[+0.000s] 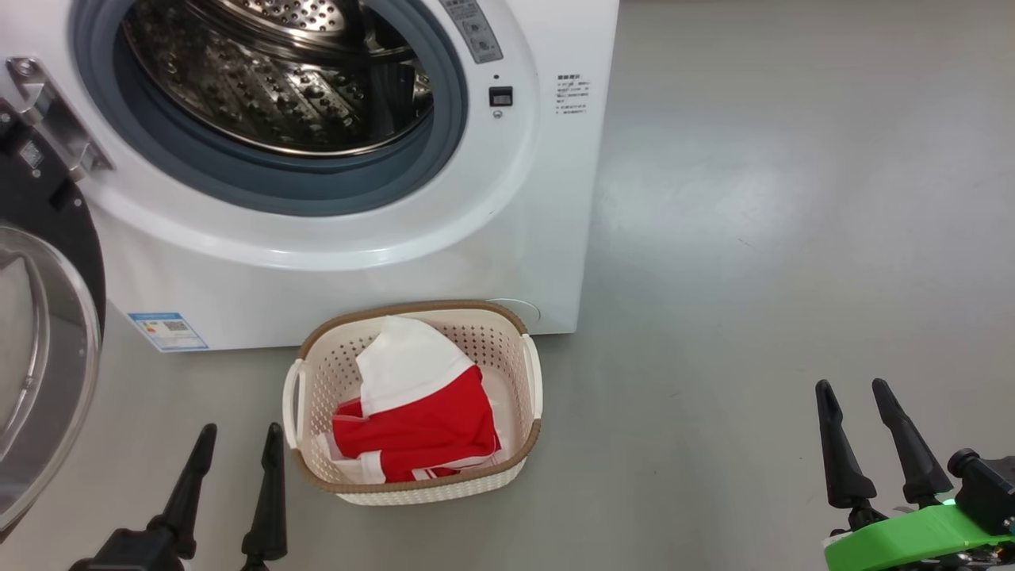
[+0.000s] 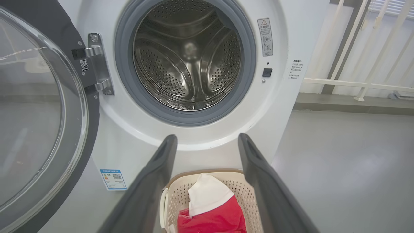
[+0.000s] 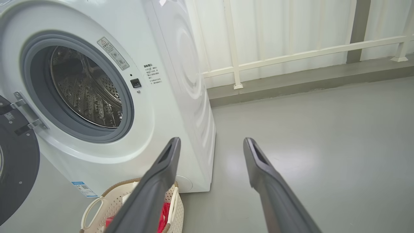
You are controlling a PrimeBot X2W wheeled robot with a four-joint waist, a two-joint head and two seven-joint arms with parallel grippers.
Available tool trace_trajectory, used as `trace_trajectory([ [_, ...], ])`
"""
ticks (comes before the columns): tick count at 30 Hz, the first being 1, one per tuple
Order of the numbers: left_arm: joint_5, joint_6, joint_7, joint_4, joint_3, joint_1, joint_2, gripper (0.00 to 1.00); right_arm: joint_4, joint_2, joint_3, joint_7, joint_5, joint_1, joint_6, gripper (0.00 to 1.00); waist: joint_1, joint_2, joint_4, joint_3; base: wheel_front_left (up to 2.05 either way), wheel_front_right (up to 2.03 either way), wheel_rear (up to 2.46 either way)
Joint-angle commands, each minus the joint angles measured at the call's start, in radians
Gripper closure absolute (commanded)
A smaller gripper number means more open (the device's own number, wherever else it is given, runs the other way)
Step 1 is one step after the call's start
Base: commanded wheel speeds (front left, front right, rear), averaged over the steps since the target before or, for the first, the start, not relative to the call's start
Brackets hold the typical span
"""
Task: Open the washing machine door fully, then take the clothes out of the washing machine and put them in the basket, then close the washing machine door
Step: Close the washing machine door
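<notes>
We see the washing machine door standing wide open to the left of the washing machine, hung on a metal hinge at the left edge of the machine's opening. It is a large round door with a broad glossy black rim and a bulging clear glass bowl at its centre.

We judge it stiff and fairly heavy, able to move only by swinging on that hinge. The gloss looks slippery and the glass is best left alone, so a push on the black rim, on the side far from the hinge, should carry it shut.

Inside the machine, the steel drum looks empty. The clothes, soft red and white fabric, lie in the cream basket, which stands on the floor just in front of the machine.

Our left gripper hangs in front of the machine, between basket and door, jaws spread wide, holding nothing. Our right gripper hangs well off to the machine's right, equally wide and empty.
</notes>
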Motion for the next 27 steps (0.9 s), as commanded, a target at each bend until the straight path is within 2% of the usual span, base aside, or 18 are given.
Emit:
trace_trajectory([
  [1, -0.011, -0.002, -0.005, -0.011, 0.034, -0.009, 0.008, 0.00, -0.022, -0.015, 0.023, -0.006, -0.003, -0.021, 0.007, 0.00, 0.0000, 0.0000, 0.017, -0.003, 0.00, 0.00, 0.00],
  [9, -0.030, 0.025, -0.005, 0.009, 0.021, -0.007, 0.008, 0.00, -0.015, -0.027, 0.035, -0.006, -0.002, -0.018, 0.007, 0.00, 0.0000, 0.0000, 0.094, -0.008, 0.00, 0.00, 0.00],
  [27, -0.086, 0.091, -0.005, 0.007, -0.048, 0.049, 0.008, 0.00, 0.016, -0.064, 0.116, -0.006, 0.008, -0.024, 0.007, 0.00, 0.0000, 0.0000, 0.413, -0.044, 0.00, 0.00, 0.00],
])
